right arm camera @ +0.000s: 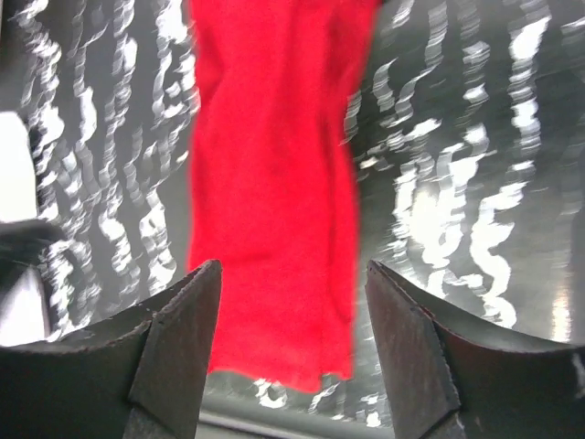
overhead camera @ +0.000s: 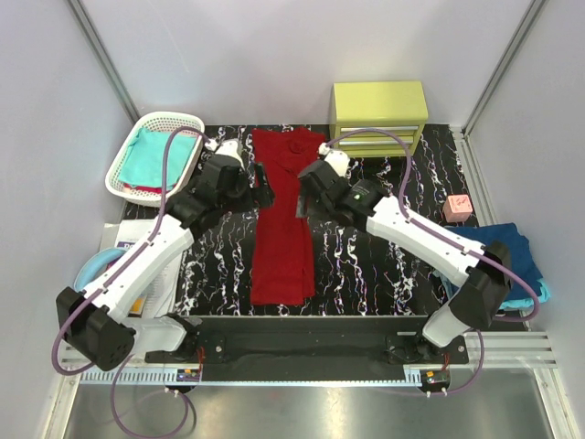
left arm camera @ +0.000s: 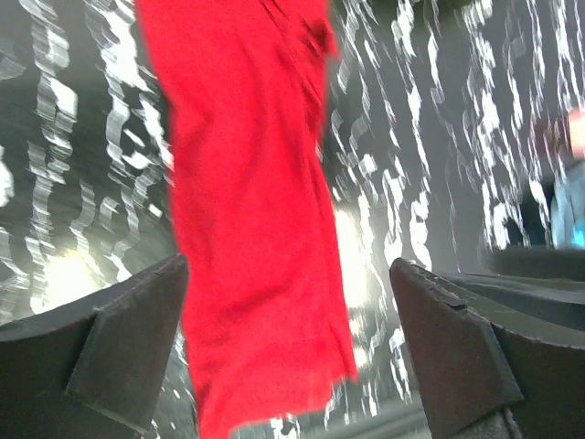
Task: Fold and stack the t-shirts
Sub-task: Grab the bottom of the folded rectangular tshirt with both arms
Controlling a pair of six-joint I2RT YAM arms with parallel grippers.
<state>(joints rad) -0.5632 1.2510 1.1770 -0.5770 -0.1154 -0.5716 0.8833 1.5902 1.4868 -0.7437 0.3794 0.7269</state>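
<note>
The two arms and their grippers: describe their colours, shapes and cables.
The left arm and right arm have white link shells between black joint housings. A purple cable loops along each. The right arm carries a small green light. The left gripper and right gripper have matte black, wedge-shaped fingers.

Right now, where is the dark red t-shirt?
In the top view the dark red t-shirt lies as a long strip on the table between the left gripper and right gripper, its far end left of the yellow drawer unit.
</note>
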